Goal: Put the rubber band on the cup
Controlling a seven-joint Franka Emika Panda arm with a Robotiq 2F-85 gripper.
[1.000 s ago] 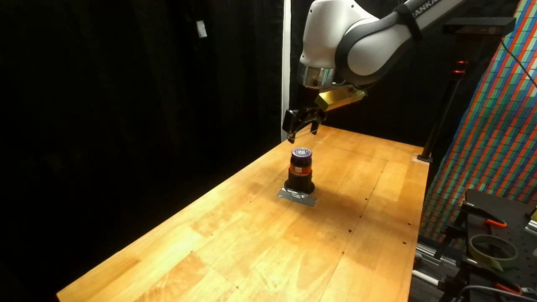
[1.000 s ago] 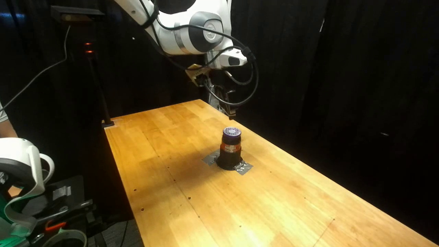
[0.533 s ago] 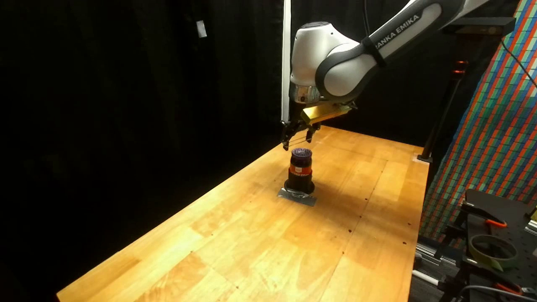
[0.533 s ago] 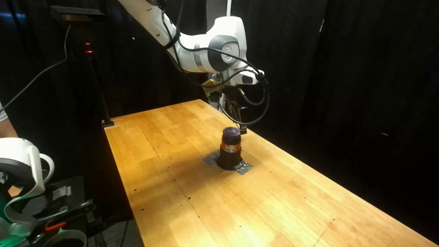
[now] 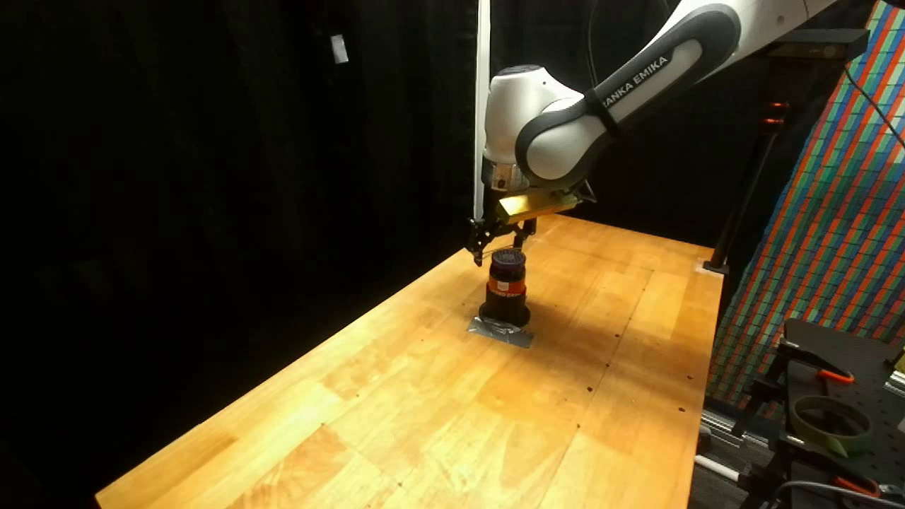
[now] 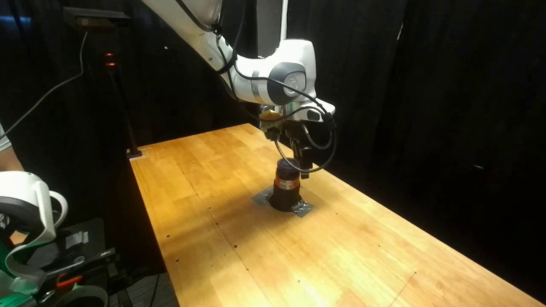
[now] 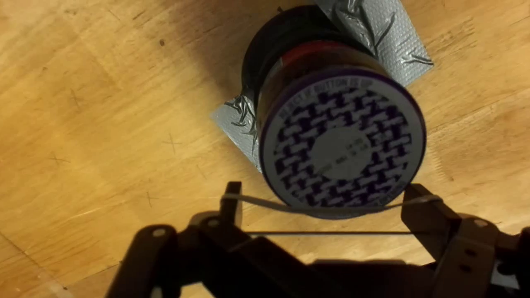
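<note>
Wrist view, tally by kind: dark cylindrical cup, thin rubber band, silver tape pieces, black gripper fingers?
Dark cylindrical cup with patterned lid: 1
Thin rubber band, two strands read as one loop: 1
Silver tape pieces: 2
Black gripper fingers: 2
Total: 6

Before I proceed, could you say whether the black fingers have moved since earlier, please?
Yes: in both exterior views, the fingers have lowered from above the dark, orange-banded cylindrical cup to show beside its top.

Arm [image 5: 629, 88] bent, wrist [image 5: 505, 175] pointing down, fingers [image 7: 428, 223] spread apart.
</note>
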